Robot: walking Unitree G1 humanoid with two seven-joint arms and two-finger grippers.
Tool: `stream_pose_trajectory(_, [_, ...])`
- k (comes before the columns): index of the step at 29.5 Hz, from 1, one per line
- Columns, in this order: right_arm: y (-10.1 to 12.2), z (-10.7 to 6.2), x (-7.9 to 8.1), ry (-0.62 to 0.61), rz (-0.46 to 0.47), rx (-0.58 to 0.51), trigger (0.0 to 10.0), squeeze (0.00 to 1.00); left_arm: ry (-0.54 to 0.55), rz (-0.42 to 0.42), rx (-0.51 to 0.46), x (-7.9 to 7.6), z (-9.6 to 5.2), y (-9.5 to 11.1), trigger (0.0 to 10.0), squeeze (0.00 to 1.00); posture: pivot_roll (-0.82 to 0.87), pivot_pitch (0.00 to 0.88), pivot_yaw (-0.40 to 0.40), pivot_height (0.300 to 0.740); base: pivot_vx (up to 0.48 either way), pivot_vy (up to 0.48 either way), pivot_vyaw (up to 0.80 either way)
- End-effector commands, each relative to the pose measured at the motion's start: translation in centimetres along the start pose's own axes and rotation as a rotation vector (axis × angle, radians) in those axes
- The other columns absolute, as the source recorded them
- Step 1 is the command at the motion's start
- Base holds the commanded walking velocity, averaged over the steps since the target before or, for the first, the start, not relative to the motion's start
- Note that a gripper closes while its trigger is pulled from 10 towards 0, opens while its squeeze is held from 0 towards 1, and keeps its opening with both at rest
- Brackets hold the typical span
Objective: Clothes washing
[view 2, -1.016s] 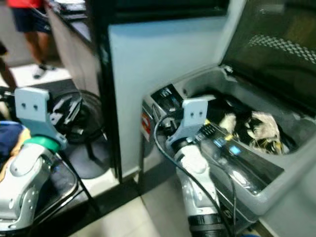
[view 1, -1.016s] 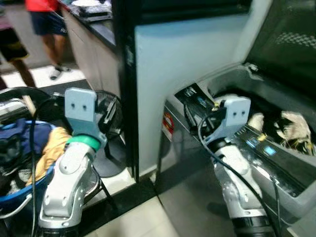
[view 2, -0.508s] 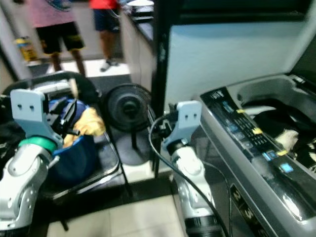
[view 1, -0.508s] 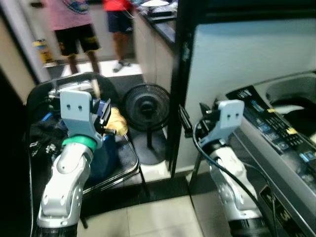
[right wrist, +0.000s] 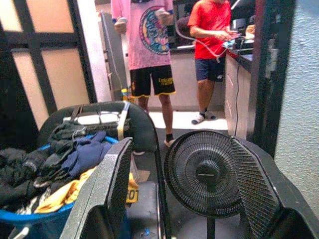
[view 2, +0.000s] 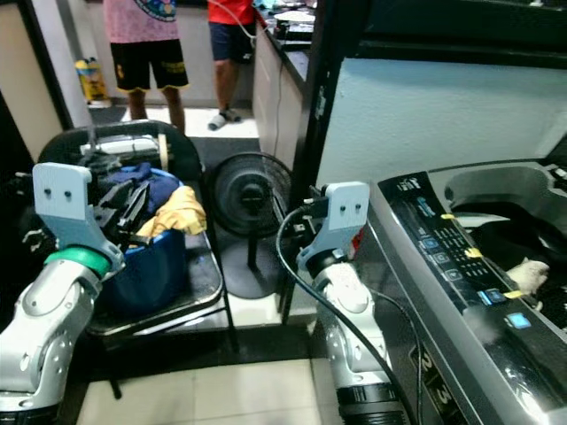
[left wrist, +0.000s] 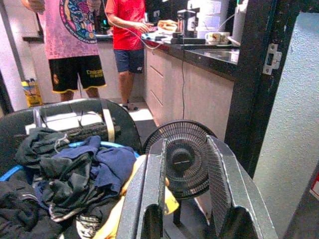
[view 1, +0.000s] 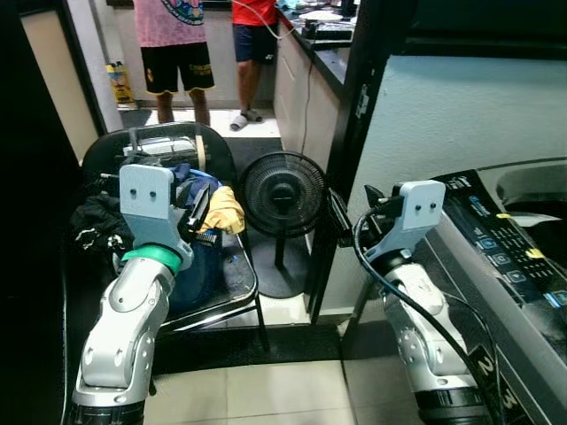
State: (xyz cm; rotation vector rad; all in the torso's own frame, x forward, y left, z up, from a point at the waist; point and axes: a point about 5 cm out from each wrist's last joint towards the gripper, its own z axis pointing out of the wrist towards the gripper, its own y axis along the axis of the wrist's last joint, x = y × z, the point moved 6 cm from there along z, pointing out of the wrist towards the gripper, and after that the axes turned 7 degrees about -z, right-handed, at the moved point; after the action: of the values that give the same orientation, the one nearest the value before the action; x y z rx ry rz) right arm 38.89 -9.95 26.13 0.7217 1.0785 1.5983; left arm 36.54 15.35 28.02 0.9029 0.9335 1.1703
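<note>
A blue laundry basket (view 2: 146, 266) heaped with dark, blue and yellow clothes (view 2: 151, 199) sits on the black chair (view 2: 190, 283), left of the open washing machine (view 2: 461, 274).

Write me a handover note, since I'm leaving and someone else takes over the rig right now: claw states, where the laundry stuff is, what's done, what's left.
Left claw: open, empty, raised toward the blue laundry basket.
Right claw: open, empty, raised and pointing toward the floor fan.
The basket sits on a black chair to the robot's left, piled with dark clothes and a yellow garment.
The washing machine is on the right, with some clothes already in the drum.
Left: move the basket's clothes into the drum, then start the wash.
Two people stand behind the chair.
</note>
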Motion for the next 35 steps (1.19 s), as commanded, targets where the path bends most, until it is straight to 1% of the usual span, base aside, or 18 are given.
stream_pose_trajectory(1, [-0.2,0.0,0.2,0.018,0.007,0.012,10.0,0.0,0.019,0.004,0.004,0.1,-0.3,-0.1,10.0,0.0,0.04,0.073,-0.027,0.74,0.352,0.0,0.0])
stream_pose_trajectory(6, [-0.8,-0.2,1.0,0.063,-0.017,0.035,10.0,0.0,0.042,0.045,0.016,0.2,-0.6,-0.5,10.0,0.0,0.03,0.075,-0.037,0.74,0.383,0.0,0.0])
stream_pose_trajectory(11, [-0.7,0.0,1.3,0.085,-0.032,0.032,10.0,0.0,0.061,0.033,0.018,0.2,-0.3,-0.7,10.0,0.0,0.02,0.077,-0.044,0.74,0.397,0.0,0.8])
stream_pose_trajectory(14, [-0.7,0.0,1.2,0.081,-0.009,0.038,10.0,0.0,0.064,0.019,0.023,0.1,-0.3,-1.0,10.0,0.0,0.01,0.076,-0.042,0.74,0.398,0.0,0.0])
stream_pose_trajectory(22, [-0.6,-0.2,1.0,0.083,-0.012,0.038,10.0,0.0,0.058,0.004,0.027,-0.2,-0.1,-1.2,10.0,0.0,0.0,0.079,-0.038,0.74,0.398,0.0,0.0])
stream_pose_trajectory(25, [-0.4,-0.3,1.4,0.106,-0.046,0.037,10.0,0.0,0.051,0.002,0.032,-0.5,0.2,-1.3,10.0,0.0,-0.01,0.082,-0.032,0.74,0.395,0.0,0.0])
stream_pose_trajectory(28, [-0.4,-0.4,1.6,0.115,-0.055,0.036,10.0,0.0,0.046,0.002,0.034,-0.7,0.4,-1.4,10.0,0.0,-0.01,0.082,-0.033,0.74,0.398,0.0,0.0])
stream_pose_trajectory(30, [-0.5,-0.4,1.7,0.12,-0.057,0.041,10.0,0.0,0.038,0.008,0.036,-1.0,0.7,-1.4,10.0,0.0,-0.01,0.083,-0.033,0.74,0.394,0.0,0.56])
stream_pose_trajectory(35, [-0.4,-0.5,1.9,0.131,-0.059,0.033,10.0,0.0,0.026,0.012,0.039,-1.3,0.9,-1.5,10.0,0.0,-0.01,0.078,-0.026,0.74,0.398,0.0,0.75])
